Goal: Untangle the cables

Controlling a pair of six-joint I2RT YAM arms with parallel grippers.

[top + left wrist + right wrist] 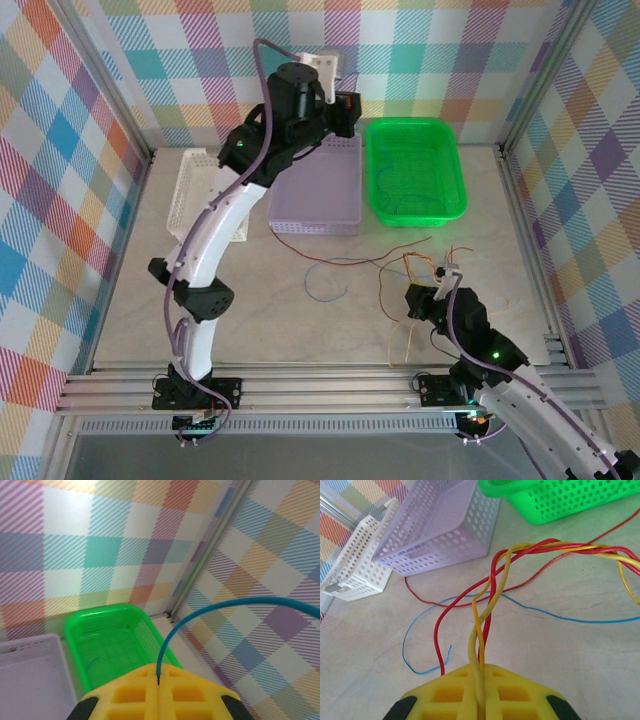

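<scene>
My left gripper (345, 110) hangs high over the back of the table, between the purple and green baskets. Its yellow jaws (159, 674) are shut on a blue cable (200, 616) that arcs up and off to the right. My right gripper (445, 275) sits low at the right of the table, shut (482, 672) on a twisted bundle of red and yellow cables (492, 587). The bundle (415, 265) runs off to the right in the right wrist view. Loose on the table lie another blue cable (427, 612) (325, 290) and a long red cable (470, 597) (400, 245).
Three baskets stand along the back: white (200, 190), purple (315, 190) and green (415, 170). The green basket (107, 617) has a thin wire on its floor. Metal frame rails and plaid walls close in the table on all sides.
</scene>
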